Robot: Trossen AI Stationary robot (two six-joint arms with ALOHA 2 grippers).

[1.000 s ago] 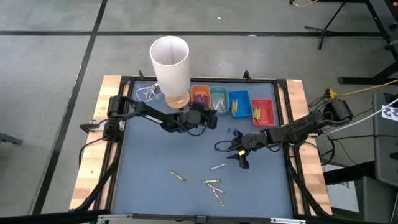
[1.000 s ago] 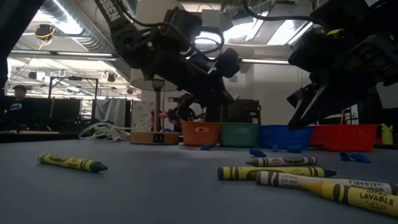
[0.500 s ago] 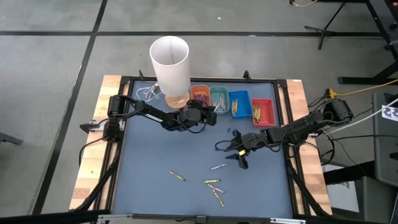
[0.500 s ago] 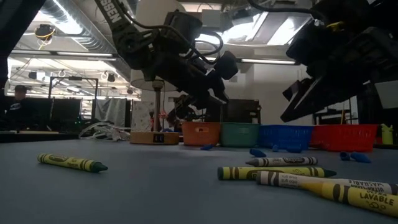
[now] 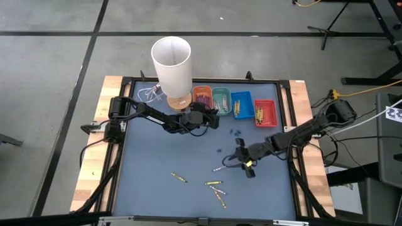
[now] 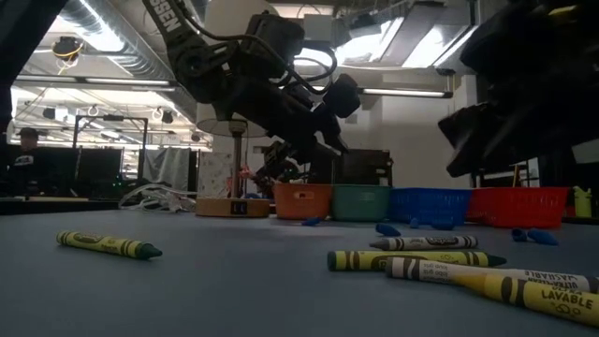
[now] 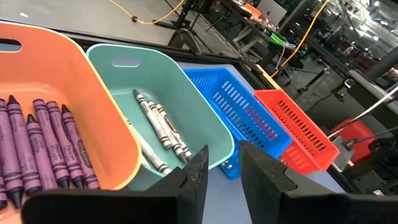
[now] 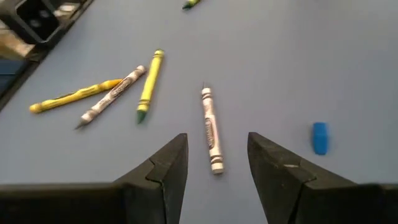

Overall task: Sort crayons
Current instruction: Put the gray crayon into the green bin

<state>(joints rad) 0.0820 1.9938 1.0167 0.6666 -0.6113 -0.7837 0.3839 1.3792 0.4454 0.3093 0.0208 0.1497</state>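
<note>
High view: the left gripper [image 5: 212,117] is hovering just below the orange tray [image 5: 201,97] and teal tray [image 5: 221,98], in the upper middle of the frame. The right gripper [image 5: 242,161] is hanging right of centre, beside a pale crayon [image 5: 219,168]. Loose crayons [image 5: 215,188] are lying lower centre, with one [image 5: 179,178] off to their left. A white lamp [image 5: 171,64] is standing upper left of the trays; the blue tray [image 5: 240,104] and red tray [image 5: 264,113] are completing the row.

Low view: yellow crayons [image 6: 416,259] are lying in the lower right, one more [image 6: 107,244] at lower left. The trays are lining the far middle.

Left wrist view: the fingers [image 7: 196,177] are standing slightly apart, holding nothing, over the teal tray [image 7: 186,124], which is holding pale crayons [image 7: 158,126]. Purple crayons [image 7: 43,146] are filling the orange tray [image 7: 93,106] at left.

Right wrist view: the fingers [image 8: 171,163] are spread wide and empty, framing the pale crayon [image 8: 210,129] at centre. Yellow crayons [image 8: 149,85] are lying upper left; a blue bit [image 8: 319,137] is sitting at right.
</note>
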